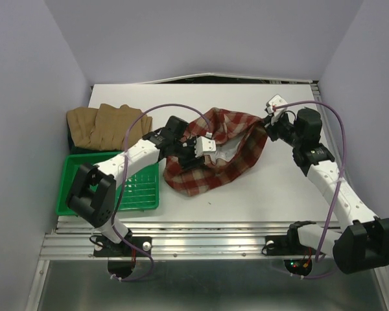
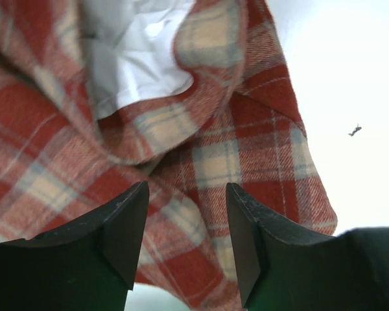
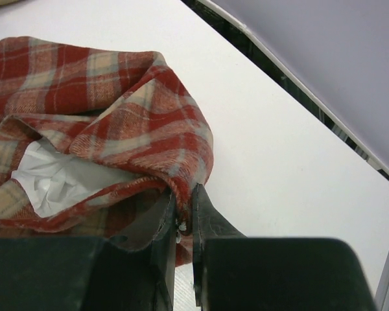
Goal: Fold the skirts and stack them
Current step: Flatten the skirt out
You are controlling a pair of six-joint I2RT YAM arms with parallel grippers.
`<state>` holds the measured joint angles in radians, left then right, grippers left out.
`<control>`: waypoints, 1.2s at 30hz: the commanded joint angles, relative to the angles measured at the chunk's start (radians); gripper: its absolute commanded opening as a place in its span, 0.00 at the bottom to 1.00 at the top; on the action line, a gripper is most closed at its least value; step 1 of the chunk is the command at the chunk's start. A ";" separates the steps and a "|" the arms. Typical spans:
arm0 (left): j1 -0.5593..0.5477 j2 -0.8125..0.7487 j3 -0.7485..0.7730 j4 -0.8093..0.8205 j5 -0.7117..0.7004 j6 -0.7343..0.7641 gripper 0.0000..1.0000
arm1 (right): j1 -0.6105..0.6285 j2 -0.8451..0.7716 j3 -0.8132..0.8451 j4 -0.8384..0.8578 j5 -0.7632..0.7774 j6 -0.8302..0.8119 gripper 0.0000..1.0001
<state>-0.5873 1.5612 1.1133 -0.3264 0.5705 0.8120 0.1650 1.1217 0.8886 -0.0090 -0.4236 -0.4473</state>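
Observation:
The red-and-cream plaid skirt (image 1: 217, 152) lies crumpled in the middle of the table, its white lining (image 1: 230, 148) showing. My left gripper (image 1: 193, 154) is open just above the skirt's left part; in the left wrist view plaid cloth (image 2: 188, 162) lies beneath the spread fingers (image 2: 126, 227). My right gripper (image 1: 267, 124) is shut on the skirt's right edge; in the right wrist view the hem (image 3: 181, 175) is pinched between the fingertips. Tan-brown skirts (image 1: 104, 126) lie folded at the back left.
A green ribbed tray (image 1: 74, 188) sits at the front left, partly under my left arm. A dark cloth shows under the tan skirts (image 1: 70, 144). A small dark speck (image 2: 354, 130) lies on the white table in front of the skirt. Walls close in on both sides.

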 commanded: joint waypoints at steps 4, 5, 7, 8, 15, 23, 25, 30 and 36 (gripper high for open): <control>-0.072 0.068 0.006 0.072 -0.027 0.130 0.57 | -0.002 0.010 0.111 0.015 0.029 0.048 0.01; -0.077 0.092 0.005 0.102 -0.032 0.133 0.56 | -0.002 0.013 0.116 0.014 0.029 0.051 0.01; -0.080 0.117 0.013 0.130 -0.041 0.138 0.56 | -0.002 0.018 0.124 0.012 0.028 0.058 0.01; -0.082 0.140 0.025 0.145 -0.040 0.141 0.55 | -0.002 0.024 0.134 0.012 0.031 0.064 0.01; -0.143 0.184 0.048 0.222 -0.027 0.124 0.52 | -0.002 0.044 0.165 -0.019 0.042 0.081 0.01; -0.203 0.146 -0.053 0.375 -0.096 0.033 0.56 | -0.002 0.046 0.171 -0.020 0.037 0.088 0.01; -0.210 0.126 -0.063 0.403 -0.125 0.009 0.59 | -0.002 0.044 0.171 -0.022 0.032 0.090 0.01; -0.223 0.123 -0.081 0.448 -0.153 -0.011 0.59 | -0.002 0.055 0.188 -0.031 0.028 0.107 0.01; -0.226 0.181 -0.095 0.530 -0.282 -0.028 0.56 | -0.002 0.052 0.204 -0.031 0.068 0.105 0.01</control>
<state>-0.8059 1.7432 1.0397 0.0944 0.3820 0.8116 0.1650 1.1881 1.0126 -0.0792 -0.3851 -0.3550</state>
